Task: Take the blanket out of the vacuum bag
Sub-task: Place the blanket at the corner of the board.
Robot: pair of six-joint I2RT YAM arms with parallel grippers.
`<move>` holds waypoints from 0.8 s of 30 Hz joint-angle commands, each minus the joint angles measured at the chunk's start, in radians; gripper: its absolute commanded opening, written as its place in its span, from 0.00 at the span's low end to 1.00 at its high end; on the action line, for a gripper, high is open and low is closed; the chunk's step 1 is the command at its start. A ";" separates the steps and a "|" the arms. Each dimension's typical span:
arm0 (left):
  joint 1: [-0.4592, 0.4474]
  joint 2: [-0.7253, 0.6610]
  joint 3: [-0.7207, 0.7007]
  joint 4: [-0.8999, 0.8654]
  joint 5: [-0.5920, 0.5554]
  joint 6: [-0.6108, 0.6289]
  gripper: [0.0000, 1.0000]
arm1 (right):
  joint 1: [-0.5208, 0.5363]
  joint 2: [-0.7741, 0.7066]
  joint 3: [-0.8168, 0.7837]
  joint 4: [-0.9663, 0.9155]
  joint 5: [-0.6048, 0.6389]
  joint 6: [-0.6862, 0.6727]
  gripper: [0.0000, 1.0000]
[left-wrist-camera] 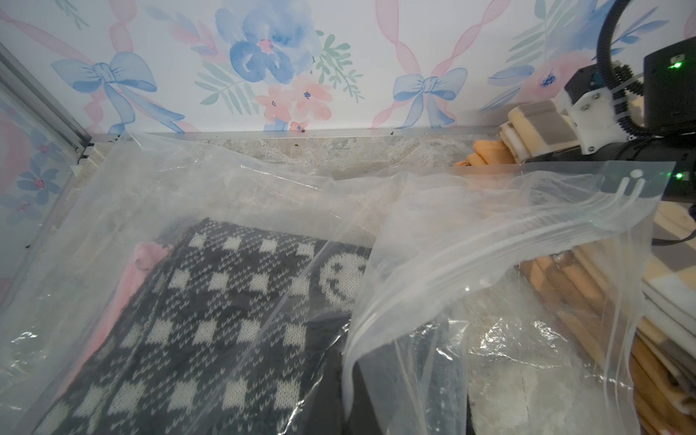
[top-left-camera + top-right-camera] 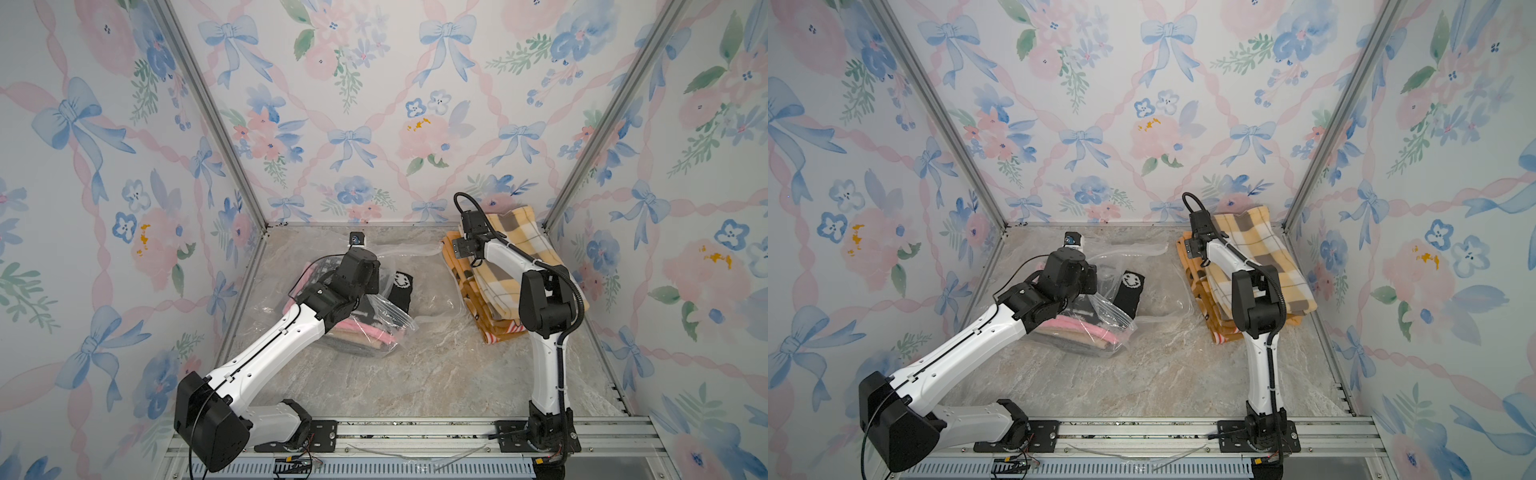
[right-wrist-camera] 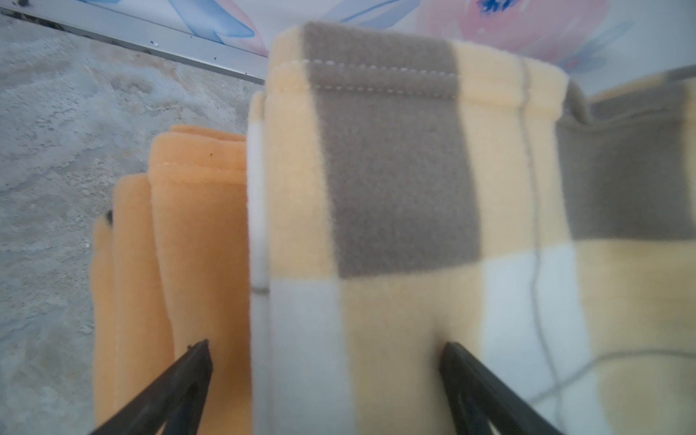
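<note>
The vacuum bag [image 2: 395,320] [image 2: 1115,316] lies crumpled at the table's left middle, its zip edge [image 1: 489,241] raised. Inside it sits a stack of folded blankets. On top is a black-and-white knitted blanket [image 1: 211,301], whose smiley end [image 2: 402,284] [image 2: 1131,282] pokes toward the bag's mouth. A pink blanket [image 2: 365,330] lies below it. My left gripper [image 1: 380,399] is shut on the bag's plastic at the mouth, largely veiled by it. My right gripper [image 3: 324,350] [image 2: 467,253] stands open over the edge of a yellow-and-grey plaid blanket [image 3: 395,180], holding nothing.
The plaid blanket [image 2: 523,245] tops a pile at the back right, over orange folded blankets [image 2: 451,253] and a striped one [image 2: 503,332]. Flowered walls close in the marble table [image 2: 415,374] on three sides. A metal rail [image 2: 415,432] runs along the front.
</note>
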State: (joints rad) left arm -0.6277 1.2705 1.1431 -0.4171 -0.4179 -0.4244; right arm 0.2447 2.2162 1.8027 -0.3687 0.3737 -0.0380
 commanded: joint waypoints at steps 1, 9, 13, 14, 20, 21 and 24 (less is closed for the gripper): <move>0.006 0.012 0.009 -0.017 0.016 -0.005 0.00 | -0.032 -0.052 -0.015 0.024 -0.043 0.045 0.94; 0.006 0.004 0.004 -0.018 0.007 -0.005 0.00 | -0.035 0.028 0.070 -0.050 -0.076 0.041 0.87; 0.005 0.003 0.000 -0.018 0.005 -0.005 0.00 | -0.026 0.049 0.082 -0.061 -0.078 0.041 0.87; 0.006 0.003 -0.001 -0.019 0.005 -0.005 0.00 | -0.023 0.051 0.080 -0.060 -0.080 0.041 0.87; 0.006 0.010 -0.001 -0.016 0.008 -0.007 0.00 | -0.011 0.089 0.117 -0.094 -0.043 0.033 0.85; 0.006 0.012 -0.001 -0.017 0.008 -0.007 0.00 | -0.010 0.096 0.131 -0.105 -0.023 0.032 0.82; 0.005 0.014 -0.002 -0.016 0.008 -0.007 0.00 | -0.006 0.125 0.177 -0.146 0.018 0.029 0.63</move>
State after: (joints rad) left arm -0.6277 1.2736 1.1431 -0.4168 -0.4137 -0.4244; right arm 0.2199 2.2932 1.9312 -0.4469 0.3569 -0.0048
